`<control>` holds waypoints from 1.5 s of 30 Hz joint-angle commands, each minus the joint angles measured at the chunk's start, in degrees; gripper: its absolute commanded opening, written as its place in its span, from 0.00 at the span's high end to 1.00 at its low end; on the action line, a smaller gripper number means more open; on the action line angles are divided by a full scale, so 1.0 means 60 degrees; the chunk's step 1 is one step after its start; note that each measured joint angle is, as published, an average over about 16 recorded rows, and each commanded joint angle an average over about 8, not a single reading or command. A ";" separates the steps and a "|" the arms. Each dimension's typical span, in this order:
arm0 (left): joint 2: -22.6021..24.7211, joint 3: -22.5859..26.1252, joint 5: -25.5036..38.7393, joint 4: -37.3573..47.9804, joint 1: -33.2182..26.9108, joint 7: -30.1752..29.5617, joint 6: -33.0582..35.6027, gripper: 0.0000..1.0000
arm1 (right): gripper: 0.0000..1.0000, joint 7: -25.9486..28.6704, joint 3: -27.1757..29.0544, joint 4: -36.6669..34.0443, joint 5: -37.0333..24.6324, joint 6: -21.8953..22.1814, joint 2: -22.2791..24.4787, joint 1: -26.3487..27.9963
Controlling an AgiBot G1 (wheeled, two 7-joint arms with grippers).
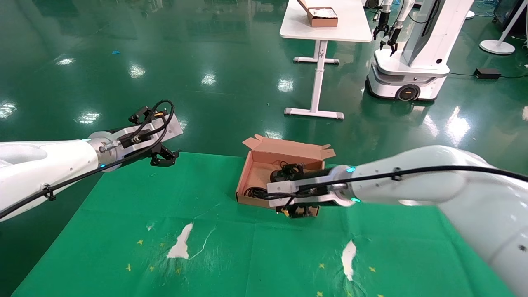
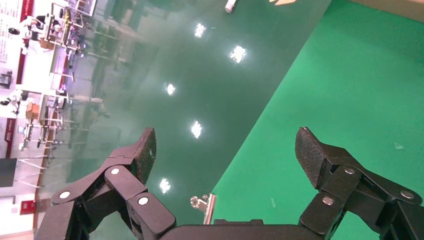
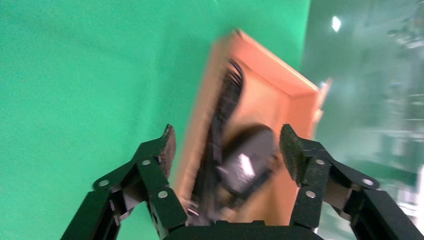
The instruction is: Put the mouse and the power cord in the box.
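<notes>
One open cardboard box (image 1: 264, 165) sits on one green-covered table (image 1: 206, 247), holding one mouse (image 3: 247, 162) and one coiled power cord (image 3: 222, 115). Two grippers show: left gripper (image 1: 165, 158), right gripper (image 1: 298, 211).

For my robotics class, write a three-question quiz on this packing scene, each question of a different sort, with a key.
1. True or false: the right claw is shut on the mouse.
2. Multiple choice: where is the left claw? A) inside the box B) open and empty above the far left edge of the green cloth C) on the white table
3. Short answer: what lies in the box?

Key
1. False: it is open, with the mouse lying in the box beyond it.
2. B
3. The mouse and black cabling; the head view shows a coil near the box's front left corner.
</notes>
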 commanded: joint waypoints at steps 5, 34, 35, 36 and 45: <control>0.0000 0.0000 0.0000 0.0000 0.0000 0.0000 0.0000 0.00 | 0.00 0.0418 0.0881 0.0682 0.0920 -0.0730 0.0707 -0.0619; -0.0936 -0.2818 -0.3163 -0.1083 0.1688 0.1388 0.2798 0.00 | 0.00 0.2486 0.5245 0.4060 0.5476 -0.4347 0.4207 -0.3687; -0.0996 -0.3000 -0.3367 -0.1153 0.1796 0.1477 0.2979 0.00 | 0.00 0.2558 0.5397 0.4178 0.5635 -0.4473 0.4329 -0.3794; -0.1056 -0.3181 -0.3571 -0.1223 0.1905 0.1567 0.3159 0.00 | 0.00 0.2630 0.5549 0.4296 0.5794 -0.4599 0.4451 -0.3900; -0.1593 -0.4800 -0.5388 -0.1847 0.2873 0.2364 0.4769 0.00 | 0.00 0.3272 0.6905 0.5346 0.7210 -0.5723 0.5539 -0.4853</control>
